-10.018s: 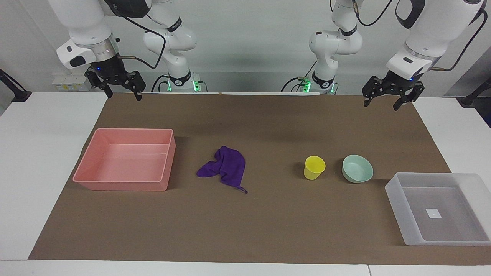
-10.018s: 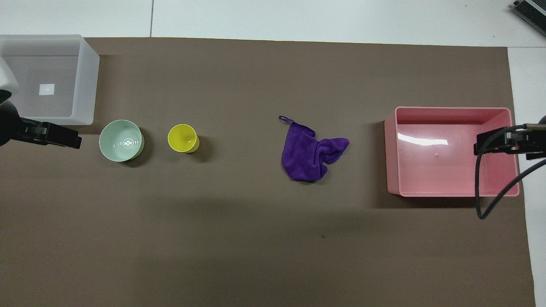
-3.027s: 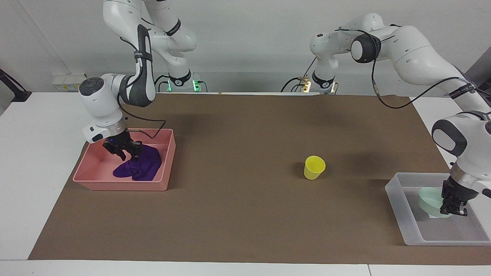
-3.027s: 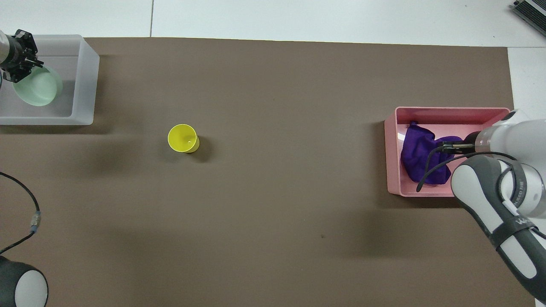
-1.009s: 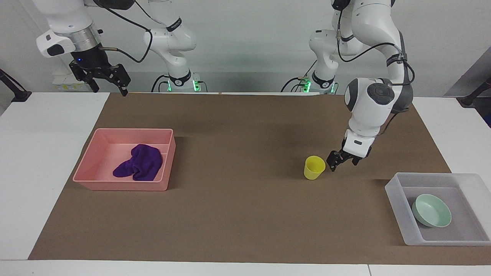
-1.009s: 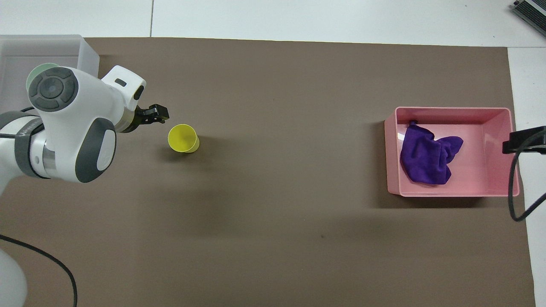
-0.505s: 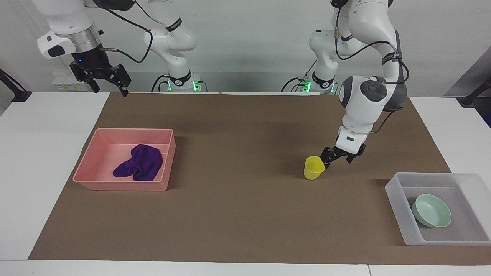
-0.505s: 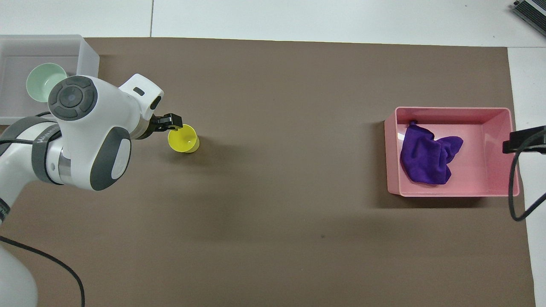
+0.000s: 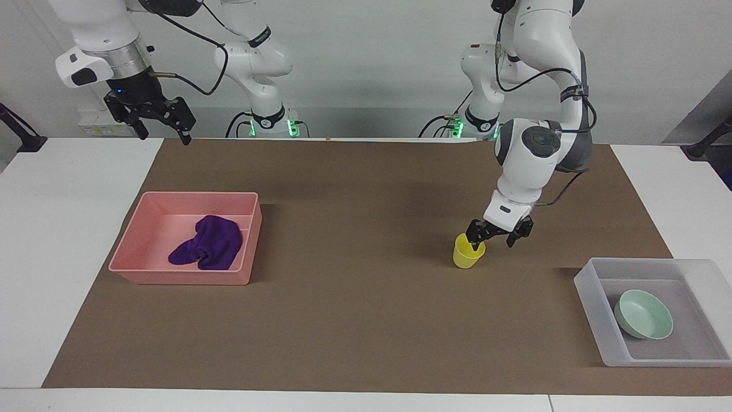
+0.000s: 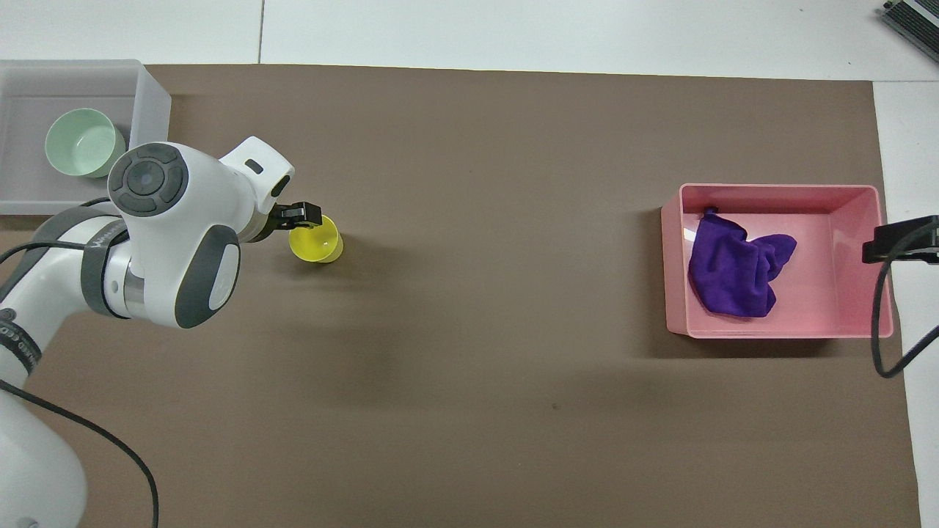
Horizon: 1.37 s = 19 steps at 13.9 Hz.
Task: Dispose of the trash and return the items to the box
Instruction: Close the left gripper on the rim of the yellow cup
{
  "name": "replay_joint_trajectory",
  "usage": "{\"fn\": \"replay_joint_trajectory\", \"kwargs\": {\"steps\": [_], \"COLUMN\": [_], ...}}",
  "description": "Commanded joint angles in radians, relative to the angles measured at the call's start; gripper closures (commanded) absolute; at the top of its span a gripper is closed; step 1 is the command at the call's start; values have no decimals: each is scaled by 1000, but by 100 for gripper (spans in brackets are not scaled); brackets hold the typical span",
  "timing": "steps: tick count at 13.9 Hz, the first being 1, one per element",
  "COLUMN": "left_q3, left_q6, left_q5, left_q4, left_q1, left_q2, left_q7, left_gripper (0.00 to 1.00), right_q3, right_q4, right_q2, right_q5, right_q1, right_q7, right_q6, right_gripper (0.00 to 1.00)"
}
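Left gripper (image 9: 492, 239) low at the yellow cup (image 9: 468, 253), jaws spread wide, one finger dipping inside the rim, the other outside the wall; nothing pinched yet. Cup upright on the mat, directly under it.

Cup looks light, thin plastic, smooth: likely to tip or slide. Pinch the wall just below the rim, gently.

Right gripper (image 9: 163, 118) waits high, open, empty.

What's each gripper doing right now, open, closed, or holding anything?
Left gripper: open, one finger inside the small yellow plastic cup, rim not gripped yet.
Right gripper: open, holding nothing, waiting.
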<state>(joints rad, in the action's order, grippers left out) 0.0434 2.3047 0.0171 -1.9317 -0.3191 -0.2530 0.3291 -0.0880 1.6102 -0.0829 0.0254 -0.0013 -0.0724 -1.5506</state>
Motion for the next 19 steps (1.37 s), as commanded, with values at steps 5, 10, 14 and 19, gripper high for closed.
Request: {"fn": "replay_joint_trajectory", "kwargs": {"steps": [5, 10, 14, 19], "left_q3": [12, 13, 13, 23], "left_q6": [94, 85, 65, 38], "left_q5": [-12, -12, -12, -11], "left_q4": [-59, -59, -49, -17], "left_q1": [-15, -41, -32, 9], "left_q2": [-15, -11, 18, 60], "left_q7": [-19, -9, -10, -21], "left_gripper": [26, 100, 100, 100], "right_q3": [5, 5, 5, 7], "right_q4": [16, 16, 16, 16], "right_q2": [-21, -26, -28, -28], "right_q5": [-9, -9, -9, -9], "right_q1": [-17, -16, -17, -14], "right_q7": [8, 8, 8, 8], "right_q6": [-2, -2, 0, 0], "right_gripper": [0, 0, 0, 0]}}
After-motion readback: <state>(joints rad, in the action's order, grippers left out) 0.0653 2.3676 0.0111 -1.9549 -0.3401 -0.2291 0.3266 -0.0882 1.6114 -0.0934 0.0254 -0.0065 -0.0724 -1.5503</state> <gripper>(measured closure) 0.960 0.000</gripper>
